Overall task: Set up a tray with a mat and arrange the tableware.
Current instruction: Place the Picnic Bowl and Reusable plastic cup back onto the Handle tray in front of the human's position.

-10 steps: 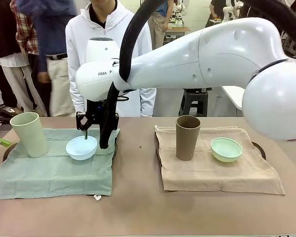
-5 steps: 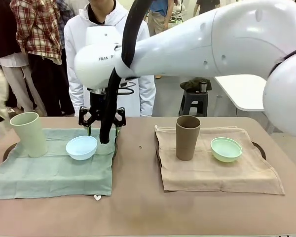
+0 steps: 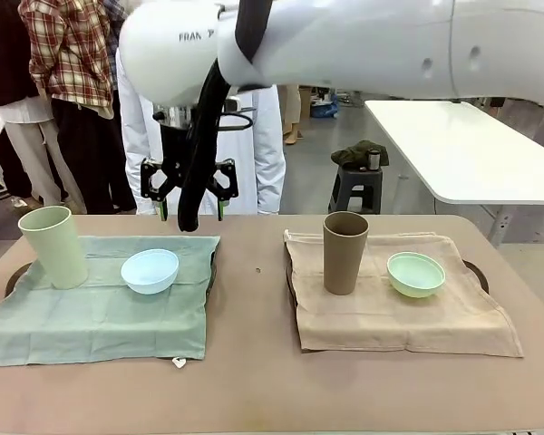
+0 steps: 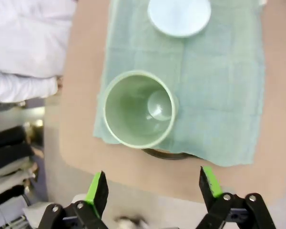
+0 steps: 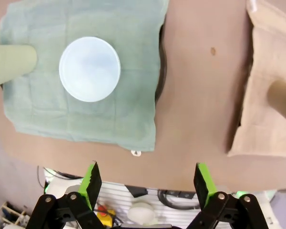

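Brown desk (image 3: 254, 362), two place settings: the light blue bowl (image 3: 150, 270) sits free on the green mat (image 3: 100, 313), and the right gripper (image 3: 189, 188), which a second ago hung down at the bowl's far rim, has now lifted well clear above it with its jaws spread and empty. That release suggests the bowl is placed and the arrangement looks close to complete. Just beside the bowl stands the pale green tumbler (image 3: 54, 246), a smooth, tapered plastic cup. Beyond the bowl, well apart across bare desk, a brown tumbler (image 3: 344, 252) and a glossy mint green bowl (image 3: 415, 273) rest on a rumpled tan mat (image 3: 399, 313). Dark tray rims (image 3: 474, 270) peek from under both woven cloths. From above the tumbler, the left gripper (image 4: 153, 188) hangs spread too, holding nothing.
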You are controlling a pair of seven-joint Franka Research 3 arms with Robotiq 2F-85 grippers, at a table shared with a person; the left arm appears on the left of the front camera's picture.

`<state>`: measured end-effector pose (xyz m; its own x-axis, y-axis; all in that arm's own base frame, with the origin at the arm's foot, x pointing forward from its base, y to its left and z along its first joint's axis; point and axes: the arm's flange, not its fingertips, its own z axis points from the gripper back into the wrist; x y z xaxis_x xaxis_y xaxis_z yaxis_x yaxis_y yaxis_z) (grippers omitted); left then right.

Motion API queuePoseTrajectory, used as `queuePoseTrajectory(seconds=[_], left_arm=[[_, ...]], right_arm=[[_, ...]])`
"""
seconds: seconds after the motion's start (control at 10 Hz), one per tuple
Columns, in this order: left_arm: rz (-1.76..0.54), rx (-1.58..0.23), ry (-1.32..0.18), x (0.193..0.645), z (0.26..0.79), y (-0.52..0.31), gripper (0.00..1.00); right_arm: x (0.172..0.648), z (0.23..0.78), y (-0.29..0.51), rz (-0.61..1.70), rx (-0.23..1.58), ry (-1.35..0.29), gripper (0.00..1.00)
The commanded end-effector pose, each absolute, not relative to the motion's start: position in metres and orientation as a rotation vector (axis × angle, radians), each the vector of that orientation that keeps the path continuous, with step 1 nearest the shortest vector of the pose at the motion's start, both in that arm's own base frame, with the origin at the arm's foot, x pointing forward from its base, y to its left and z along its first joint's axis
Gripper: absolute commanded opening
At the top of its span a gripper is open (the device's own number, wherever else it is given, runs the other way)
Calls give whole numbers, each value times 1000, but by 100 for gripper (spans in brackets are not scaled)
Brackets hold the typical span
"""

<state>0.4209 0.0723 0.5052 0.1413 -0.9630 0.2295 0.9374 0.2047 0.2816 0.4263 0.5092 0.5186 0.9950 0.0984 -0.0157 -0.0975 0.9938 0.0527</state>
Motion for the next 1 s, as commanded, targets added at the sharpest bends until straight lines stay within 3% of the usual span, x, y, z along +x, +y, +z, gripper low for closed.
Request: queuePoseTrajectory(seconds=[0.0,0.3,0.4,0.8,0.9], left_arm=[[-1240,118,-380,423,510,38,100],[-992,-74,-492,440,534,10,100],[-1142,60,-426,428,525,21,100],[-1105,34,-425,432,528,17,100],[-844,-77,-387,430,525,19,100]], right_arm=[[416,530,501,48,37,42,100],[419,535,490,-15,16,84,100],[421,532,487,-32,-19,68,100],[421,537,490,5,-3,55,100],[422,533,489,21,61,53,100]])
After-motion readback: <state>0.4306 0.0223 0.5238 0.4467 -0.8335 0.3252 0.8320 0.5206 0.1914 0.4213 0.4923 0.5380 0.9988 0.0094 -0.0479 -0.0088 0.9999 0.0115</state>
